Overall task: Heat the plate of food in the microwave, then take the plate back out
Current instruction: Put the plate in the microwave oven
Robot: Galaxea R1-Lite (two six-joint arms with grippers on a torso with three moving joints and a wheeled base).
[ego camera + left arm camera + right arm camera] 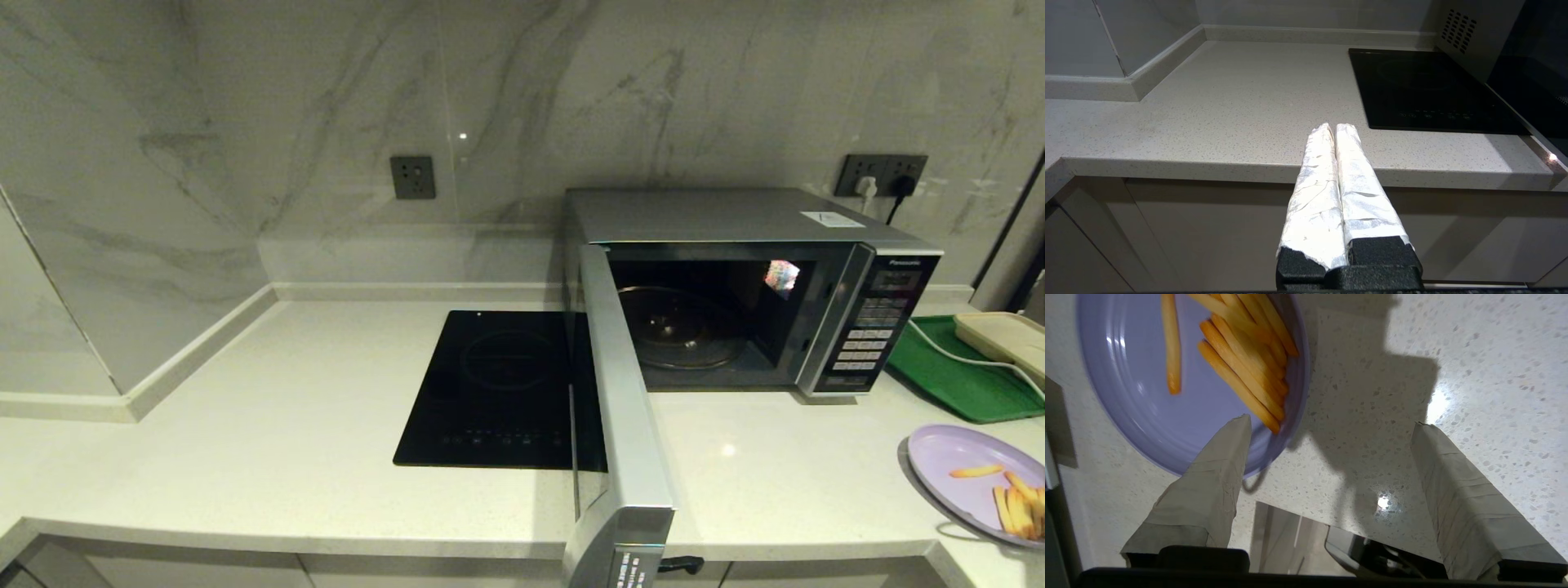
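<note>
The lavender plate of food (955,461) with yellow fries lies on the counter at the far right, near the front edge. The same plate of food (1167,416) shows in the right wrist view. My right gripper (1331,424) hangs open above the counter beside the plate, one taped finger over the plate's rim, nothing between the fingers. The silver microwave (735,216) stands at the back right, its door (620,408) swung wide toward me, its glass turntable bare. My left gripper (1334,126) is shut and empty, raised in front of the counter's edge at the left.
A black glass cooktop (498,392) is set into the counter left of the microwave door. A green tray (955,376) with a cream box and a white cable lies right of the microwave. Wall sockets sit on the marble backsplash.
</note>
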